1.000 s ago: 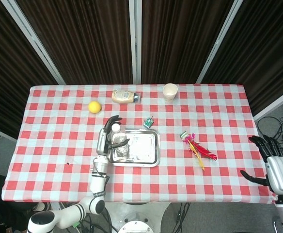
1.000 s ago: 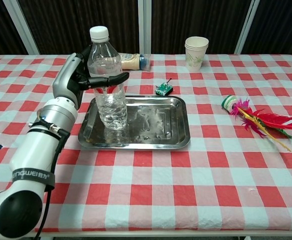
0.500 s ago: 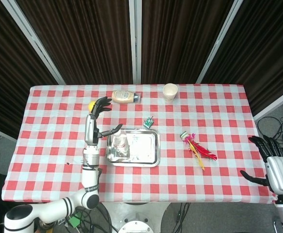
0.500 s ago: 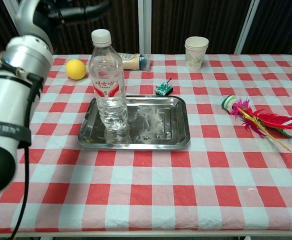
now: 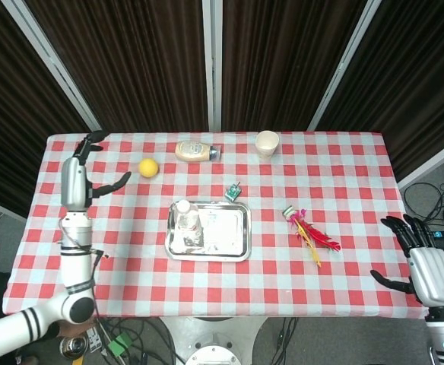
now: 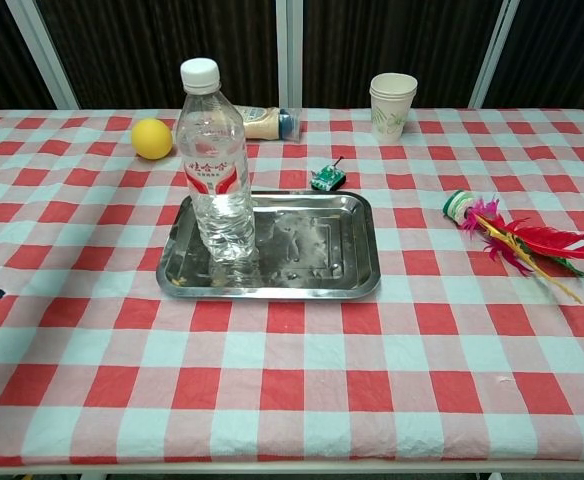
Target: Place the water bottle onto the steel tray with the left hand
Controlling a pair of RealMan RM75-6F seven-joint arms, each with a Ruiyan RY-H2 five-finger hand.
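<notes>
Bottle [image 6: 215, 165]: clear, white cap, upright on the left end of the tray, held by nothing. Judged set down as the task asks.

Tray [image 6: 337, 275]: steel, rectangular, mid-table; the right part is bare.

Left hand [image 5: 83, 174]: raised over the far-left part of the table, well apart from the bottle, fingers spread, holding nothing. Seen only in the head view. Judged clear of the tray so the bottle cannot be knocked over.

Right hand [image 5: 422, 261]: off the near-right table edge, fingers apart, empty; judged parked, having no part in this task.

Other items, none touching the tray:
- Yellow ball [image 6: 151, 138], far left.
- Sauce bottle [image 6: 269, 122], on its side, far centre.
- Paper cup [image 6: 392, 103], upright, far right of centre.
- Small green object [image 6: 326, 179], just beyond the tray's far edge; what it is cannot be told.
- Feather toy [image 6: 517, 240], right.

Task status: judged complete.
</notes>
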